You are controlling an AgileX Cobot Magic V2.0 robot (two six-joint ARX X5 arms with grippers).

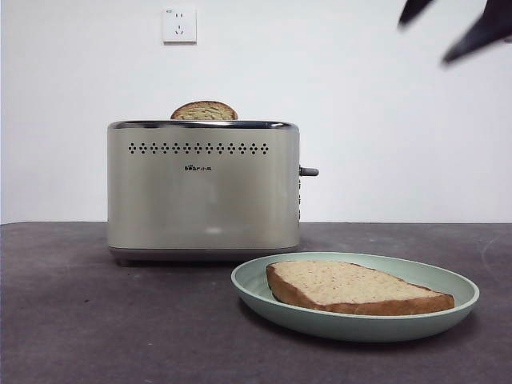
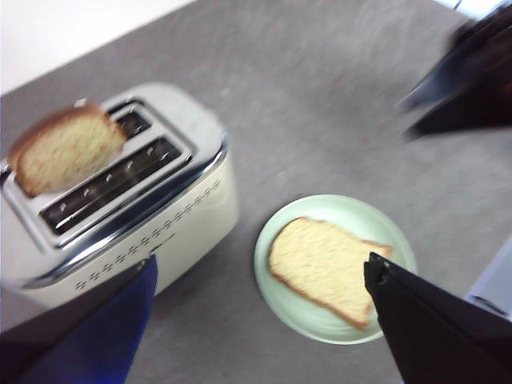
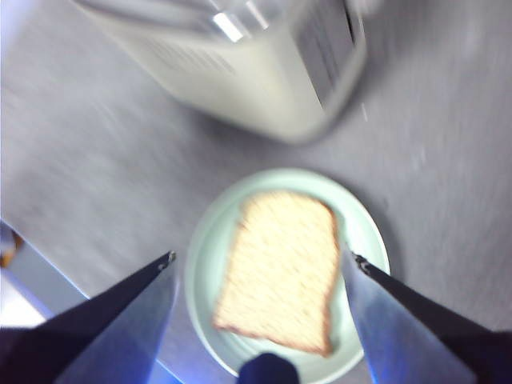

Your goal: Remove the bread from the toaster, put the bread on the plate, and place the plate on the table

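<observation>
The bread (image 1: 352, 288) lies flat in the pale green plate (image 1: 256, 284), which rests on the dark grey table (image 1: 80, 320) just right of the cream toaster (image 1: 204, 196). My right gripper (image 3: 262, 257) hangs open above the bread (image 3: 280, 264) and plate (image 3: 204, 256), holding nothing. Its two black tips (image 1: 460, 32) show blurred at the top right of the front view. My left gripper (image 2: 262, 262) is also open and empty, high over the toaster (image 2: 184, 216) and the plate (image 2: 336, 206), with the bread (image 2: 324, 264) in sight between its jaws.
A second toast slice (image 1: 204, 111) stands in the toaster's rear slot (image 2: 64, 148). The front slot (image 2: 112, 180) holds nothing. The grey lever (image 1: 309, 171) sticks out of the toaster's right side. A wall socket (image 1: 179, 25) sits on the white wall behind.
</observation>
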